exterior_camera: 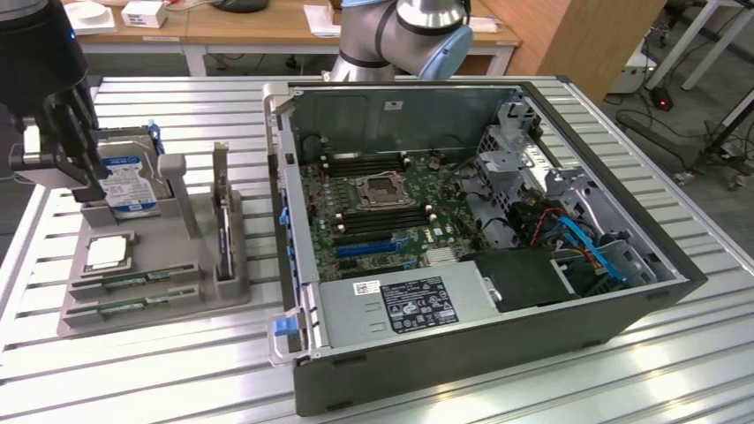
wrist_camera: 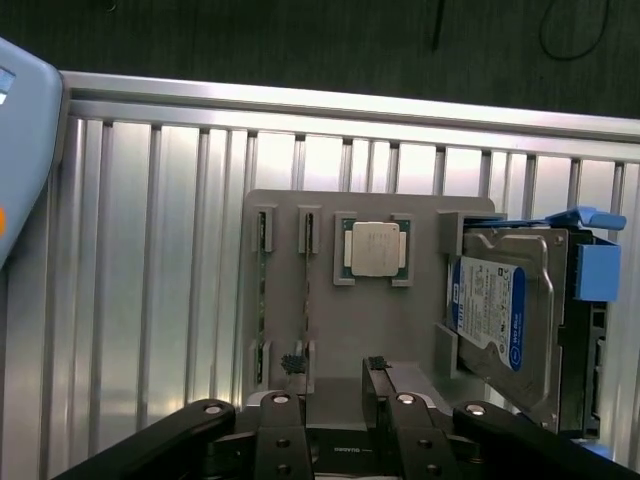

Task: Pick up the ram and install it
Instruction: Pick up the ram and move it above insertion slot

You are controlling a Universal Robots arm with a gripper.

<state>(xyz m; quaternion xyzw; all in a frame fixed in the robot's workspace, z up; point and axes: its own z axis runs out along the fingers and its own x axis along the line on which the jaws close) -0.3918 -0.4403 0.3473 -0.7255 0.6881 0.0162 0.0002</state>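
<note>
Gripper (wrist_camera: 333,368) state?

Part open, fingertips (wrist_camera: 293,364) a little apart, gripping nothing, poised over the grey tray (wrist_camera: 400,335).

Position in the exterior view?

At that view's left, above the tray, close beside the hard drive (wrist_camera: 495,310).

Ram location?

In the tray, two alike, standing on edge in neighbouring slots. Outer ram stick (wrist_camera: 263,290) along the tray's border; inner ram stick (wrist_camera: 307,290) between the outer one and the processor (wrist_camera: 373,248).

Any contact?

No. Fingertips hanging well clear of the ram sticks.

Other tray contents?

Processor lying flat in a square recess just beside the inner ram stick. Hard drive propped on edge at the tray's opposite end from the sticks, blue-and-white label facing out, backed by a blue bracket (wrist_camera: 600,265).

Computer?

Computer case (exterior_camera: 495,353) lying open on the slotted metal table (exterior_camera: 659,380), just beside the tray on the exterior view's right. Motherboard (exterior_camera: 353,230) exposed inside, square socket (exterior_camera: 383,190) near its middle, long dark slots on either side of it. Power supply (exterior_camera: 401,305) nearest the camera, blue cables (exterior_camera: 595,252) toward the exterior view's right.
</note>
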